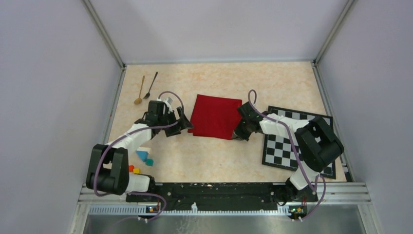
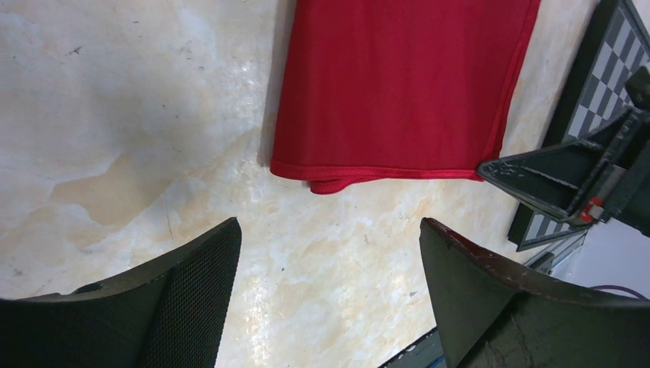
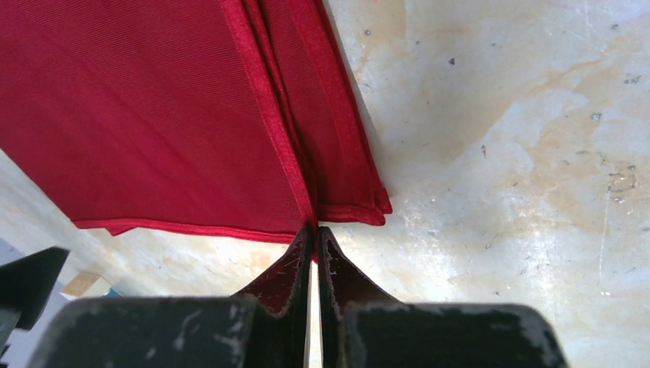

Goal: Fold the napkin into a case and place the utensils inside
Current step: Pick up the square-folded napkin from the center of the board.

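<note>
The red napkin (image 1: 215,116) lies folded in the middle of the table, its layered hems showing in the right wrist view (image 3: 192,115). My right gripper (image 3: 314,230) is shut on the napkin's near right corner, pinching the top layer's hem. At the napkin's near left corner my left gripper (image 2: 329,261) is open over bare tabletop, a little short of the cloth's edge (image 2: 383,170). The utensils, a gold spoon (image 1: 140,91) and a black spoon (image 1: 151,86), lie side by side at the far left of the table.
A black-and-white chequered mat (image 1: 287,146) lies at the right, under my right arm. Small coloured blocks (image 1: 142,160) sit near the left arm's base. Grey walls close in the table on three sides.
</note>
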{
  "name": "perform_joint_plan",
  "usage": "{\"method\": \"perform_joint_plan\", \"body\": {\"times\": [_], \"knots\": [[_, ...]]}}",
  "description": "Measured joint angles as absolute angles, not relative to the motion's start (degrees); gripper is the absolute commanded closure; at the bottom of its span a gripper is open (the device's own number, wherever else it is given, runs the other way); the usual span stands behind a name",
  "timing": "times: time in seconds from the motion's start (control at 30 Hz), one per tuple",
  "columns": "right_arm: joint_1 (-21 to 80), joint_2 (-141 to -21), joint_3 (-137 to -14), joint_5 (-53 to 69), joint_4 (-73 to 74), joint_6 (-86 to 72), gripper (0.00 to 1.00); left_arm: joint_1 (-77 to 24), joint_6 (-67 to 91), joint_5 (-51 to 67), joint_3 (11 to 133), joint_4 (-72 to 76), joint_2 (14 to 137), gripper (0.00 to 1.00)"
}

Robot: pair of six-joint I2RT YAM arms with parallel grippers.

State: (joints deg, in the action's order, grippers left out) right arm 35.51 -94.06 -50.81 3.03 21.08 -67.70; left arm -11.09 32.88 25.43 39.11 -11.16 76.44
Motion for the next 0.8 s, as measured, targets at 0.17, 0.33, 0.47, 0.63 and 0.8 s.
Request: {"method": "perform_joint_plan", "body": {"times": [0.17,0.33,0.47,0.63,0.8], "knots": [[35.51,-91.72,-50.81,3.01,21.47,-67.68,1.00,-10.81,33.36,25.47,39.22,-9.80,81.60,0.20],[35.44,-89.45,-50.81,3.09,21.30,-67.57,1.00,-10.81,34.09,25.96,40.88,-8.62,86.76,0.29],[34.98,-88.77,-50.78,3.11,20.80,-67.11,1.00,-10.81,34.39,26.06,42.44,-6.74,89.32,0.36],[33.91,-88.33,-50.46,3.79,19.79,-66.24,1.00,-10.83,34.85,26.20,43.46,-5.34,91.50,0.44],[32.77,-88.14,-49.76,4.56,18.59,-65.56,1.00,-11.16,35.18,26.15,44.45,-4.60,93.06,0.43]]}}
